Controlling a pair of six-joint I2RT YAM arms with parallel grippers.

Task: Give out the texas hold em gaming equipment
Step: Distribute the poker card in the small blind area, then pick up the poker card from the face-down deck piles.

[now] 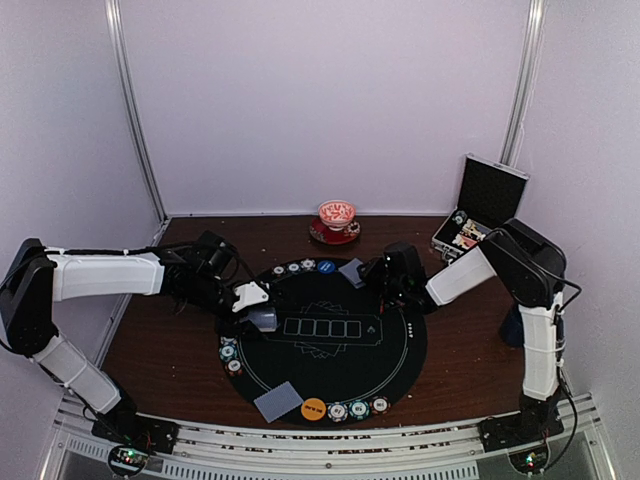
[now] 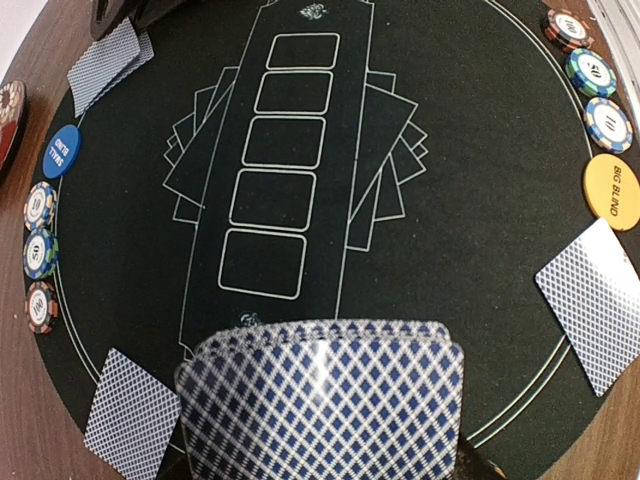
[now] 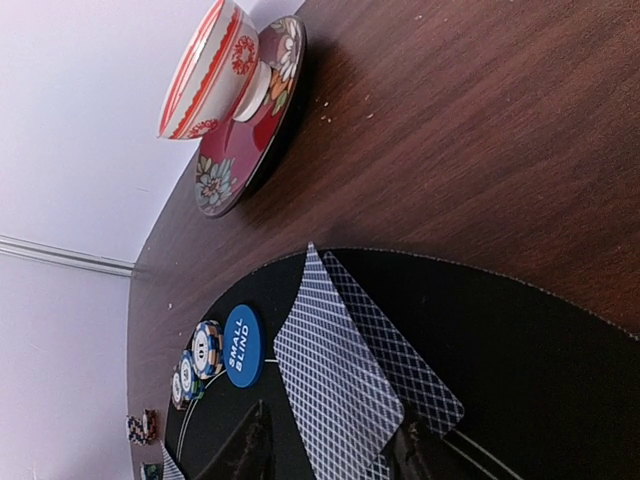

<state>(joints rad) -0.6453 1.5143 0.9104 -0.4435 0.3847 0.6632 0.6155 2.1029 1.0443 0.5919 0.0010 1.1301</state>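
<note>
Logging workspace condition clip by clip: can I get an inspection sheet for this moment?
surface: round black mat on wooden table.
job's things: dealt cards at three spots on the mat; chips, blue disc and orange disc along its edge.
clutter: cup on saucer; open case.
grippers: left gripper shut on card deck; right gripper open, far card pair between its fingers.
cables: nothing seen on the table.
surroundings: pale walls, metal corner posts.

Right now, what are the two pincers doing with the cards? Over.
Left pincer shut on deck. Right pincer open over two far cards. Cup stands off the mat.
</note>
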